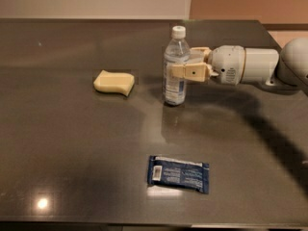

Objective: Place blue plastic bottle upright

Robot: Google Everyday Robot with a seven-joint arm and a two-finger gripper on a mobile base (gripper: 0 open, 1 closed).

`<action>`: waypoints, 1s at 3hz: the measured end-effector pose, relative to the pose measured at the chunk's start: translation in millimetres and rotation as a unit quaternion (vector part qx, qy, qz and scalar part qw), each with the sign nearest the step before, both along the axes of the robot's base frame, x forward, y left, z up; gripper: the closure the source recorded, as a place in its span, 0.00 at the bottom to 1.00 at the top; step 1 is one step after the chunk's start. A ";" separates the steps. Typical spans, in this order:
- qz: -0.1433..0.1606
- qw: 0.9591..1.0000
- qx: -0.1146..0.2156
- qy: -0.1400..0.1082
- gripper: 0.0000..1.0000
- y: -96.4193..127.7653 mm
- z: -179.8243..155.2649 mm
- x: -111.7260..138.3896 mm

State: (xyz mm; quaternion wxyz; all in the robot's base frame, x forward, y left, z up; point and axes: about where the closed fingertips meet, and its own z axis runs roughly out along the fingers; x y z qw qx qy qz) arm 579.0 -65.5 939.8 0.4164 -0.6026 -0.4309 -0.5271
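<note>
The blue plastic bottle (174, 87) is a small clear bottle with a white cap and a pale blue-white label. It stands upright on the dark table (72, 129), right of centre at the back. My gripper (178, 63) reaches in from the right and its tan fingers (186, 72) sit on either side of the bottle's middle, closed on it. The bottle's base rests on the table top.
A yellow sponge (114, 82) lies left of the bottle. A flat dark-blue snack wrapper (178, 173) lies near the front edge. My white arm (250, 66) stretches over the right part of the table. The table's far edge meets a wall.
</note>
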 end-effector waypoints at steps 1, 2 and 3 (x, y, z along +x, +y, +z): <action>0.004 1.000 0.008 -0.002 0.83 -0.8 -5.2 1.1; 0.009 1.000 0.006 -0.005 0.61 0.0 -9.3 1.0; 0.011 1.000 -0.001 -0.011 0.36 1.5 -12.7 -0.1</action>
